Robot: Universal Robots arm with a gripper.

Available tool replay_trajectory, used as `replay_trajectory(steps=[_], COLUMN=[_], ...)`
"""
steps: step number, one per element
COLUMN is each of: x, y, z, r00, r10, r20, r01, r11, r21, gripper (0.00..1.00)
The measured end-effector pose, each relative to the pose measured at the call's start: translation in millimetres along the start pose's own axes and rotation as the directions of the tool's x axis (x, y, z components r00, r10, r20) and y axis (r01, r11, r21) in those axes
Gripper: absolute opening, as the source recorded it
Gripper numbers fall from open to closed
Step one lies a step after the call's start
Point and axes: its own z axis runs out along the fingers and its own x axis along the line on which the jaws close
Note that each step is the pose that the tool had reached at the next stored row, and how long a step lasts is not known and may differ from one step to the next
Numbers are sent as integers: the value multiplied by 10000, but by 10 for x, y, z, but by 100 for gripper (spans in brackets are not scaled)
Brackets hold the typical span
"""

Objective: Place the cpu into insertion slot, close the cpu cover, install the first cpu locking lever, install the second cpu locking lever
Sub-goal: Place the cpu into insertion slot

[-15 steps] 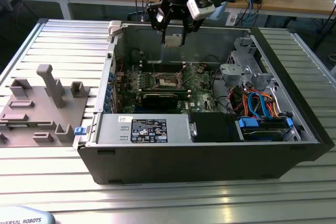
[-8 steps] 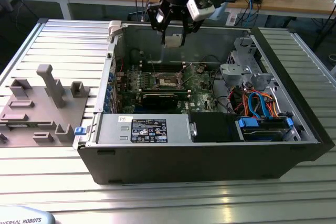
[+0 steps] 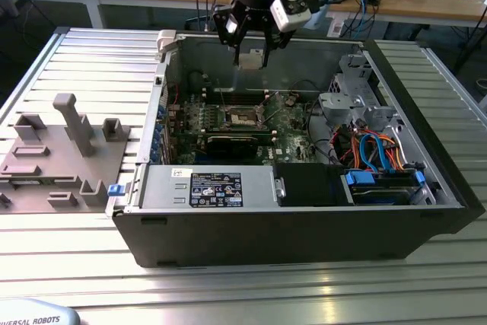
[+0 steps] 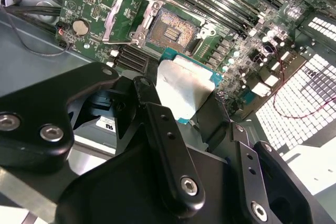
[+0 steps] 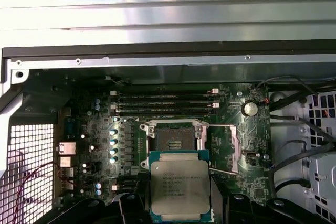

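My gripper point(image 3: 251, 52) hangs above the open computer case, shut on the cpu point(image 5: 180, 187), a square chip with a silvery top and a green-blue edge, also seen tilted in the second wrist view point(image 4: 184, 90). Black fingers point(image 4: 157, 124) press its two sides. Below it on the green board lies the insertion slot point(image 5: 173, 141) point(image 4: 169, 32) point(image 3: 245, 117), dark and uncovered. The cpu cover point(image 4: 122, 22) point(image 5: 219, 148) stands flipped open beside the slot. Two thin locking levers point(image 5: 220, 126) stick out along the cover, unlatched.
The grey case wall point(image 3: 163, 89) rings the board. Memory sticks point(image 5: 165, 103) run beside the slot, and a long black card point(image 3: 232, 141) lies on its other side. A drive bay with blue cables point(image 3: 377, 165) is at the exterior view's right, a grey fixture point(image 3: 68, 150) at its left.
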Motion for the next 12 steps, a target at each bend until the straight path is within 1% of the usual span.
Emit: replay_trajectory(steps=[12], x=[-1], y=[-3], z=[37], r00=[10000], r10=[0], r20=[0], r01=[0], r11=[10000], r21=[0], gripper=[54])
